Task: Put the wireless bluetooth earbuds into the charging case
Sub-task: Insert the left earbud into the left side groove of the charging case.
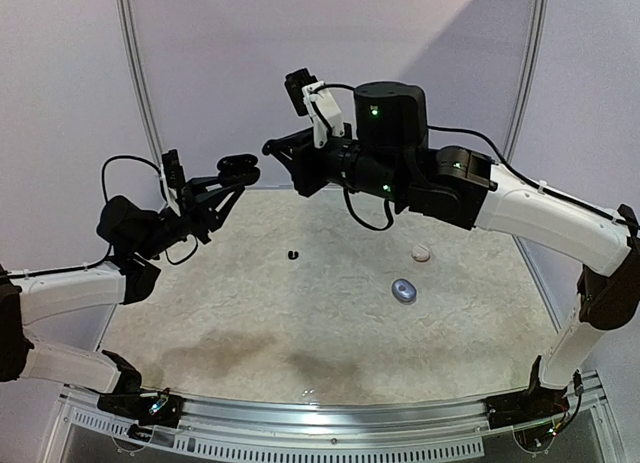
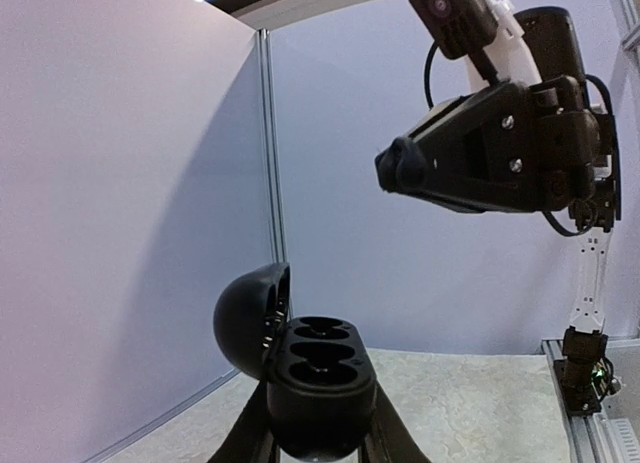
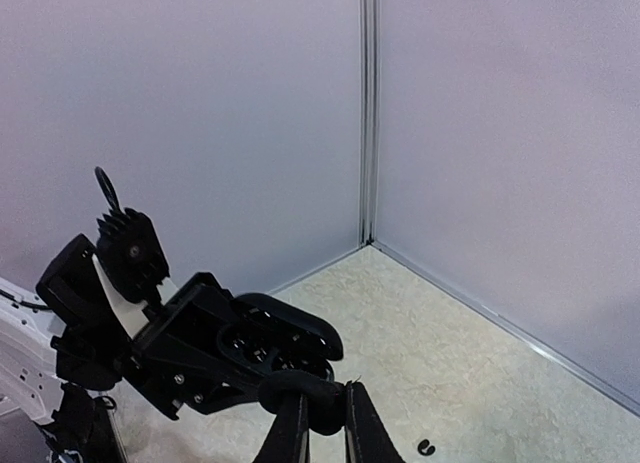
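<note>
The left end effector (image 2: 318,445) clamps the open charging case (image 2: 315,383) while the right end effector (image 3: 318,413), at its 3 o'clock, pinches a black earbud (image 3: 305,395), not yet inserted, needing alignment over a socket.

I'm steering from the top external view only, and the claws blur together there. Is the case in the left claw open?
Observer: Yes. On the left wrist view the black charging case has its lid swung wide open, wells exposed.
Operator: Is the right claw carrying anything?
Observer: The right claw is pinching a small black earbud at its tips.
Operator: Is it in a well yet?
Observer: No; the left wrist view shows it apart from the case, up in the air.
</note>
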